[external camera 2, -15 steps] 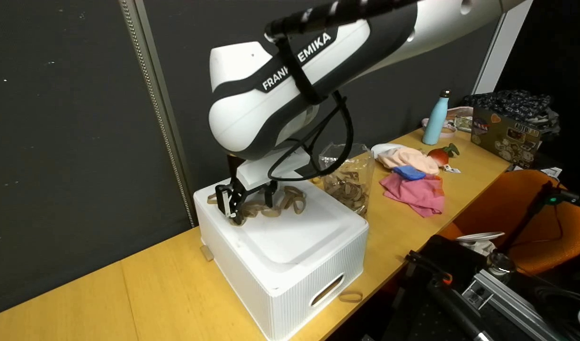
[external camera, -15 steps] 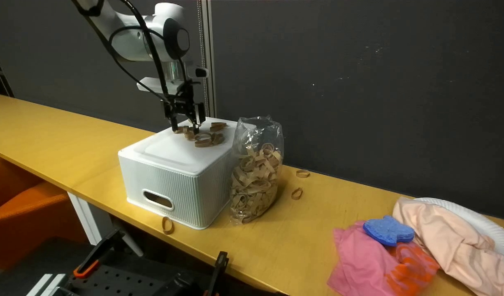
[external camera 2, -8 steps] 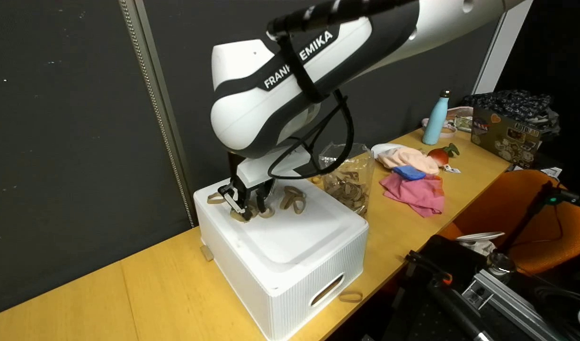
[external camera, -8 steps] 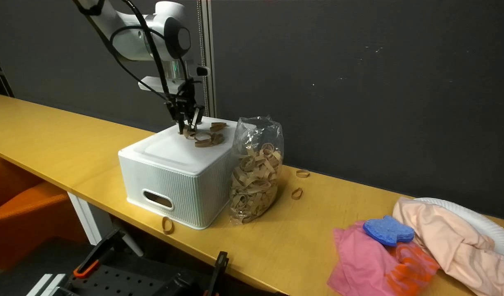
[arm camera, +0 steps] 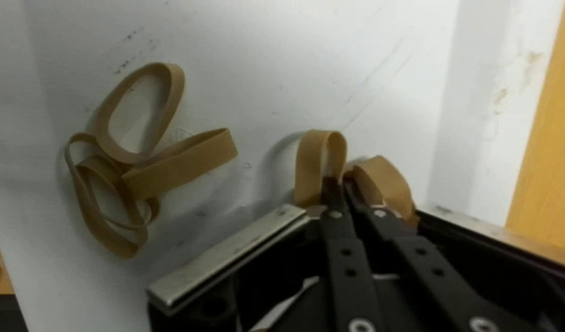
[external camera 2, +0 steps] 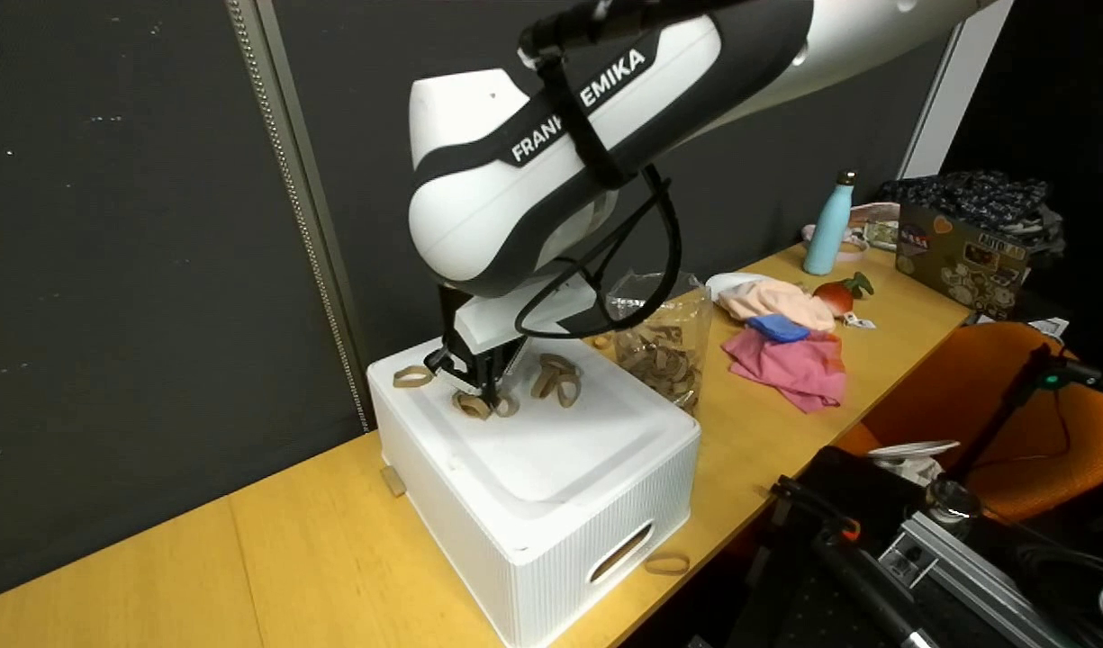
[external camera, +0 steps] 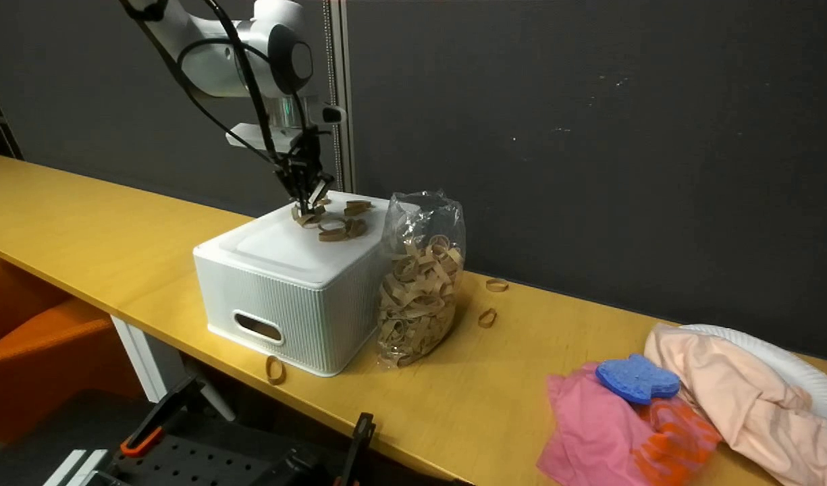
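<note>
The gripper (arm camera: 340, 182) is at the top of a white box (external camera: 285, 304), left of centre in an exterior view; its jaws are drawn together, tips among tan rubber bands (external camera 2: 472, 408). In the wrist view a looped band (arm camera: 308, 166) stands against the tips, right of the frame's middle, and a second band (arm camera: 387, 180) lies against them farther right — whether either is pinched cannot be determined. A tangle of bands (arm camera: 181, 168) lies apart on the box top, at the left of that view. A single band (external camera 2: 412, 384) lies near the box's left corner, left of centre in an exterior view. A clear plastic bag (external camera: 420, 304), partly filled with similar bands, stands just beside the box at the middle of an exterior view. On the yellow table (external camera: 521, 378), an upper loose band (external camera: 497, 289) and a lower loose band (external camera: 482, 320) lie right of the bag; a front band (external camera: 276, 381) lies close to the box at lower left. At lower right — a pink cloth (external camera: 592, 432) with a blue sponge (external camera: 636, 378) on it, and a peach cloth (external camera: 730, 385) overlapping a white plate (external camera: 788, 363). A pale blue bottle (external camera 2: 828, 229) stands at upper right in an exterior view.
</note>
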Controlling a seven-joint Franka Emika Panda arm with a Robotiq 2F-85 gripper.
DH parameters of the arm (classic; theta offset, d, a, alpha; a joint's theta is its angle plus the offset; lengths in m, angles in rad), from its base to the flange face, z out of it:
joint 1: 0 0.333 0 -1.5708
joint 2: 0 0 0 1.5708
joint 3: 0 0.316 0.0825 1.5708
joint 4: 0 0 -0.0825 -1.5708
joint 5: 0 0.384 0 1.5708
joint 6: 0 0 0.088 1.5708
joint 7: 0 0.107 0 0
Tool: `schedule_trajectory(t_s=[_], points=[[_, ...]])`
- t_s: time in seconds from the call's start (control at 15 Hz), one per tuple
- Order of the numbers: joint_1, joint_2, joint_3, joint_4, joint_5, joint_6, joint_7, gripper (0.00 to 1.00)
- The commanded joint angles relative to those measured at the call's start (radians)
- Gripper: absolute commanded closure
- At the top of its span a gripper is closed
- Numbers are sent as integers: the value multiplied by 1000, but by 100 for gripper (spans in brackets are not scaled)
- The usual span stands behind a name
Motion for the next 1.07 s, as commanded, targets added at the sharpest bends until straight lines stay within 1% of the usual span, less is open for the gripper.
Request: schedule_trajectory(t_s=[0.0,0.27,0.67,1.0], points=[[11,-91,-24,-105,-16,16,29,99],[-2,-156,-55,-172,-48,16,51,99],[-16,-208,-90,-196,-107,2,76,99],[-31,-189,-86,-208,-108,20,86,99]])
